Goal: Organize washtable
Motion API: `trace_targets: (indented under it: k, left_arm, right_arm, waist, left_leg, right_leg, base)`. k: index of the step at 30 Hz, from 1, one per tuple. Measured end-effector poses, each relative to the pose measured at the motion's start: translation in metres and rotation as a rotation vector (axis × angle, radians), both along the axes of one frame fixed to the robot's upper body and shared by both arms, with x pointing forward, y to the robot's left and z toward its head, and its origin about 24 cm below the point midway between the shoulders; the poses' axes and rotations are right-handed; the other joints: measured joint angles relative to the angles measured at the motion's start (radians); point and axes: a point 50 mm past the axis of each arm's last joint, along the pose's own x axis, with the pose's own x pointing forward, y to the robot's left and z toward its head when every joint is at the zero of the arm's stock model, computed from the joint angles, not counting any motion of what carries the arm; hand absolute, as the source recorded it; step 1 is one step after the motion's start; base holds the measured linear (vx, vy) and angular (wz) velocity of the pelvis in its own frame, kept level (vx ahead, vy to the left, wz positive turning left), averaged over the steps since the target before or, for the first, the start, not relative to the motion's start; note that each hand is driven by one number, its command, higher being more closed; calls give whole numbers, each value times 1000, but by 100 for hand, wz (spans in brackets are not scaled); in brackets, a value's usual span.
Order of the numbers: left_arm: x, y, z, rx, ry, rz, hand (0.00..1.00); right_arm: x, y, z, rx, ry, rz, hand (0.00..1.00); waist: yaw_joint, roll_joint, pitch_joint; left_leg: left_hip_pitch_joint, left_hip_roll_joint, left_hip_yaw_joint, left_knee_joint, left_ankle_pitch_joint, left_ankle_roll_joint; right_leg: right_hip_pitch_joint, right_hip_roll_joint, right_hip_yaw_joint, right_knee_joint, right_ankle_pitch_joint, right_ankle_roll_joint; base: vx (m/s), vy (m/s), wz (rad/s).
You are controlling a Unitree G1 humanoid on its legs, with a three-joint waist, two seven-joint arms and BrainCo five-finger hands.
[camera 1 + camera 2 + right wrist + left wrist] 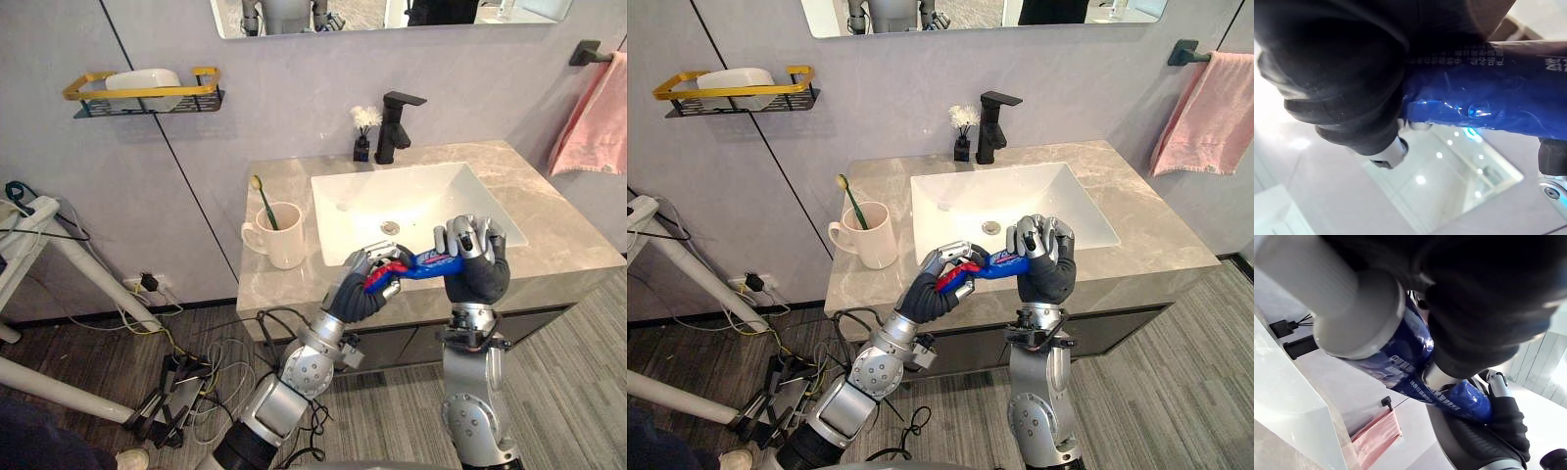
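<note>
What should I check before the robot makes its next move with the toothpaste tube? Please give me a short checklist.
1. Left hand curled round one end of the toothpaste tube: ok.
2. Right hand curled round the other end: ok.
3. Tube lifted off the countertop, over its front edge: ok.
4. Cap closed on the tube: cannot tell, the fingers hide the ends.
5. Mug upright on the countertop, on the robot's left of the hands: ok.
6. Room in the mug beside the leaning toothbrush: ok, it seems.
</note>
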Motion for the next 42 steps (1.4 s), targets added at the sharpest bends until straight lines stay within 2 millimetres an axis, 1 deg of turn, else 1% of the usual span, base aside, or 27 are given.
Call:
trace_targets:
  k: [1,5,6,7,11,12,13,14,16,19,22,25,26,27,28,29,31,32,33,34,35,36,37,39,40,41,42]
  left_arm:
    - [0,0,0,-2,0,3,0]
    - [2,3,0,-2,8,26,0]
    - [4,6,0,-2,9,43,0]
    - [5,9,4,-10,-2,60,0]
    - [9,30,27,-60,-86,146,0]
    - [12,44,35,-83,-120,211,0]
    - [14,59,43,-111,-152,283,0]
    - [15,68,47,-128,-171,324,0]
    - [13,100,60,-173,-236,462,0]
    - [4,114,65,-194,-268,527,0]
    - [-1,118,68,-208,-286,546,0]
    - [-7,134,78,-229,-348,633,0]
    - [-9,142,80,-241,-367,680,0]
    - [-10,149,79,-248,-373,727,0]
    - [-11,153,78,-248,-373,755,0]
    - [-16,162,74,-237,-365,813,0]
    - [-23,174,68,-219,-347,892,0]
    - [-24,177,67,-212,-345,911,0]
    - [-25,181,67,-208,-344,942,0]
    - [-27,186,67,-209,-349,970,0]
    - [-29,192,66,-205,-350,1006,0]
    - [-33,197,63,-201,-343,1044,0]
    - [-34,200,61,-196,-336,1061,0]
    - [-39,206,56,-183,-308,1105,0]
    - [-41,207,51,-176,-281,1121,0]
    - [-42,208,49,-176,-272,1128,0]
    - [-44,209,46,-172,-255,1143,0]
  right_arm:
    - [0,0,0,-1,2,-5,100]
    - [4,-1,8,-30,-22,-46,100]
    - [5,-2,10,-45,-34,-57,100]
    - [5,-2,12,-68,-46,-67,100]
    - [12,-4,32,-113,-143,-107,100]
    - [13,-14,37,-133,-164,-174,100]
    - [13,-27,39,-145,-166,-248,100]
    - [11,-36,39,-146,-164,-298,100]
    - [5,-65,40,-133,-157,-461,100]
    - [1,-78,42,-143,-163,-524,100]
    - [0,-79,43,-157,-174,-543,100]
    - [-1,-79,44,-172,-177,-554,100]
    - [-1,-81,44,-173,-180,-563,100]
    - [-1,-84,47,-170,-189,-579,100]
    - [-1,-84,49,-166,-199,-579,100]
    - [1,-83,56,-158,-230,-580,100]
    - [4,-84,70,-157,-298,-589,100]
    - [4,-86,74,-158,-317,-598,100]
    - [3,-91,85,-164,-358,-624,100]
    - [4,-94,93,-170,-392,-642,100]
    - [6,-98,103,-173,-431,-661,100]
    - [8,-100,113,-175,-470,-671,100]
    - [10,-100,117,-174,-485,-670,100]
    - [18,-103,128,-159,-515,-668,100]
    - [24,-109,137,-142,-522,-667,100]
    - [27,-111,140,-142,-523,-671,100]
    - [32,-114,147,-135,-529,-669,100]
  waist:
    - [0,0,0]
    - [2,0,0]
    - [1,0,0]
    - [1,0,0]
    - [4,1,0]
    - [7,1,0]
    - [19,1,0]
    - [26,1,0]
    - [28,4,2]
    - [31,5,2]
    - [30,5,2]
    - [37,5,2]
    - [46,5,2]
    - [54,5,2]
    - [55,4,2]
    - [55,4,2]
    - [61,-1,3]
    - [66,-2,5]
    - [82,-8,7]
    - [88,-11,8]
    - [102,-16,7]
    - [110,-21,8]
    - [109,-24,10]
    - [119,-37,13]
    - [140,-50,15]
    - [147,-54,14]
    - [162,-64,16]
  left_leg:
    - [0,0,0,0,0,0]
    - [7,0,-3,0,0,0]
    - [11,0,-7,0,0,0]
    - [11,0,-10,1,0,0]
    - [12,0,-24,4,1,1]
    - [13,-1,-30,4,2,2]
    - [12,-1,-34,3,3,3]
    - [11,-2,-36,3,4,3]
    - [8,-5,-54,-4,12,3]
    - [9,-6,-59,-4,13,3]
    - [7,-9,-74,-6,18,3]
    - [8,-10,-87,-29,36,2]
    - [8,-10,-94,-38,41,2]
    - [5,-12,-102,-41,45,2]
    - [4,-12,-107,-42,47,2]
    - [4,-13,-110,-47,51,2]
    - [6,-14,-114,-61,61,2]
    - [6,-15,-116,-64,64,2]
    - [6,-15,-126,-73,71,2]
    - [4,-16,-136,-77,76,2]
    - [4,-16,-142,-83,82,2]
    - [5,-17,-150,-92,89,2]
    - [5,-18,-158,-96,93,2]
    - [5,-18,-168,-111,106,1]
    - [2,-18,-183,-117,112,0]
    - [2,-18,-189,-123,117,0]
    - [0,-18,-197,-130,124,0]
  right_leg:
    - [0,0,0,0,0,0]
    - [10,0,-6,0,0,0]
    - [17,0,-11,-2,0,0]
    - [19,0,-14,-2,0,0]
    - [31,0,-25,-2,0,0]
    - [35,0,-29,-2,0,0]
    - [36,-1,-32,-2,0,0]
    - [36,-1,-36,-2,0,0]
    - [42,-3,-55,-3,-1,0]
    - [47,-4,-61,-5,-2,0]
    - [54,-5,-78,-7,-4,-1]
    - [54,-4,-92,-7,-5,-1]
    - [54,-4,-99,-6,-5,-1]
    - [55,-5,-107,-6,-5,-1]
    - [56,-5,-110,-6,-5,-1]
    - [56,-6,-112,-6,-5,-1]
    - [57,-6,-125,-6,-5,-1]
    - [58,-6,-129,-6,-5,-1]
    - [58,-6,-134,-6,-5,-1]
    - [60,-6,-137,-6,-5,-1]
    - [60,-6,-143,-6,-5,-1]
    - [63,-6,-151,-6,-5,-1]
    - [66,-6,-160,-6,-5,-1]
    - [68,-6,-175,-6,-8,1]
    - [69,-5,-187,-6,-8,0]
    - [70,-5,-190,-6,-9,0]
    - [69,-5,-199,-6,-9,0]
  base:
    - [0,0,0]
    - [-1,0,2]
    - [-11,-1,7]
    - [-23,-1,8]
    - [-29,-1,10]
    - [-30,0,16]
    - [-26,-1,11]
    - [-26,-6,13]
    - [-19,-9,20]
    - [-10,2,8]
    - [-16,-3,15]
    - [-27,-12,14]
    - [-24,-10,18]
    - [-25,-8,19]
    - [-23,-1,17]
    - [-21,0,10]
    - [-23,-4,12]
    - [-26,-6,17]
    - [-27,-6,19]
    - [-34,-7,21]
    - [-30,-9,22]
    - [-24,-10,22]
    - [-28,-16,28]
    - [-33,-15,25]
    - [-37,-19,20]
    - [-41,-25,25]
    - [-40,-27,27]
